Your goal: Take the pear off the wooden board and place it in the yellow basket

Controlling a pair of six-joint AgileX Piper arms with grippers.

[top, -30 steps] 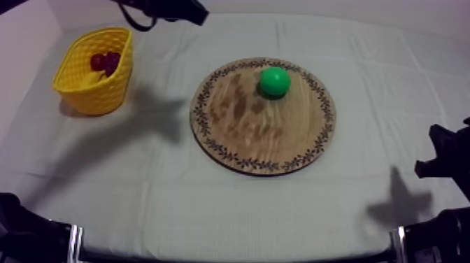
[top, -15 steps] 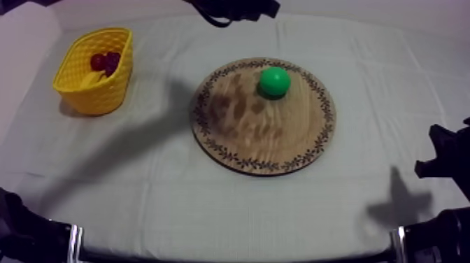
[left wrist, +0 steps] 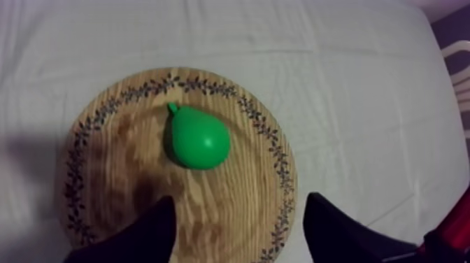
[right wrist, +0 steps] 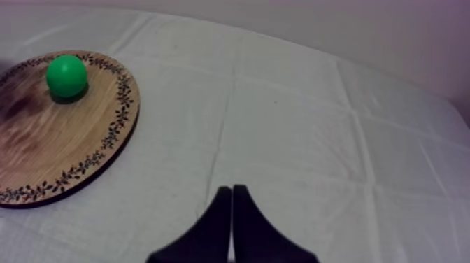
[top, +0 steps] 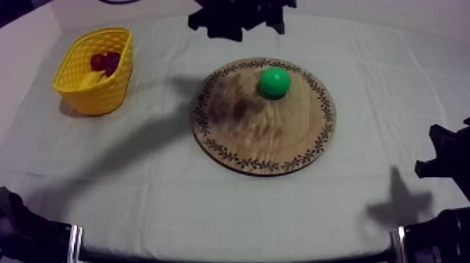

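The green pear (top: 274, 81) lies on the far part of the round wooden board (top: 280, 143) at mid-table. My left gripper (top: 241, 24) hangs above the board's far edge. In the left wrist view its black fingers (left wrist: 157, 227) stand wide apart over the board (left wrist: 231, 203), short of the pear (left wrist: 198, 137), with nothing between them. The yellow basket (top: 78, 82) stands at the far left. My right gripper (right wrist: 231, 192) lies shut as a narrow wedge over bare cloth, well to the right of the board (right wrist: 49, 140) and the pear (right wrist: 66, 75).
A small red fruit (top: 105, 61) lies inside the basket. My right arm (top: 444, 157) rests low at the table's right edge. Bare cloth lies between the basket and the board, and in front of the board.
My left arm has swung right along the far edge, from near the basket to above the board's far rim. Its shadow now falls on the board's left part. The pear has not moved.
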